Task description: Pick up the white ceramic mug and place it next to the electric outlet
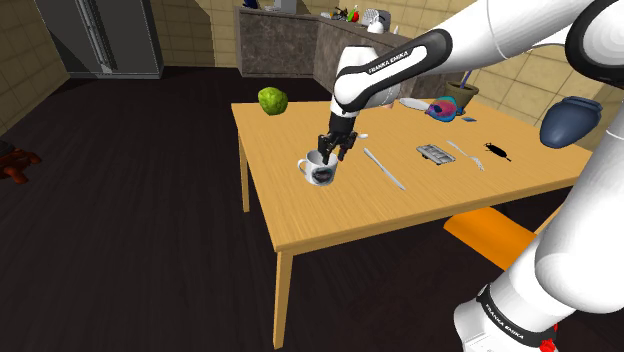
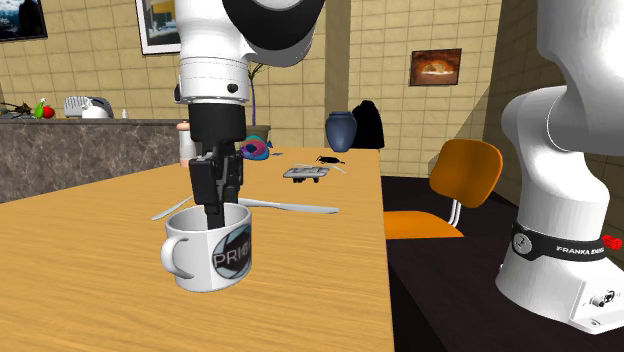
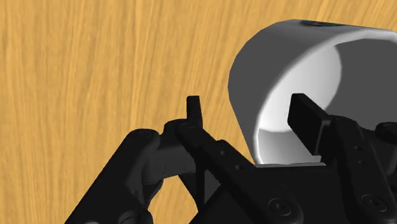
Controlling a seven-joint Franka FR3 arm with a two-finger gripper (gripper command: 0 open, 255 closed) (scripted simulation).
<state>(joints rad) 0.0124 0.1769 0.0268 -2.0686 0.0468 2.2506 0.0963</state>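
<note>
A white mug (image 1: 320, 172) with a dark round logo stands upright on the wooden table (image 1: 330, 215), close to the edge at the shoulder view's left. My black gripper (image 1: 331, 153) hangs straight down over its rim. In the wrist view the gripper (image 3: 251, 116) is open and straddles the mug's (image 3: 299, 76) wall: one finger (image 3: 308, 122) is inside the cup, the other (image 3: 193, 109) is outside it, and neither presses the wall. From the second exterior view the fingers (image 2: 214, 200) dip into the mug (image 2: 208, 252), whose handle points to that view's left.
On the table lie a green lumpy ball (image 1: 272, 100), a long pale utensil (image 1: 384, 168), a small grey tray (image 1: 437, 153), a black object (image 1: 494, 150), a colourful bowl (image 1: 440, 108) and a blue vase (image 1: 570, 120). An orange chair (image 1: 490, 235) stands by the near side.
</note>
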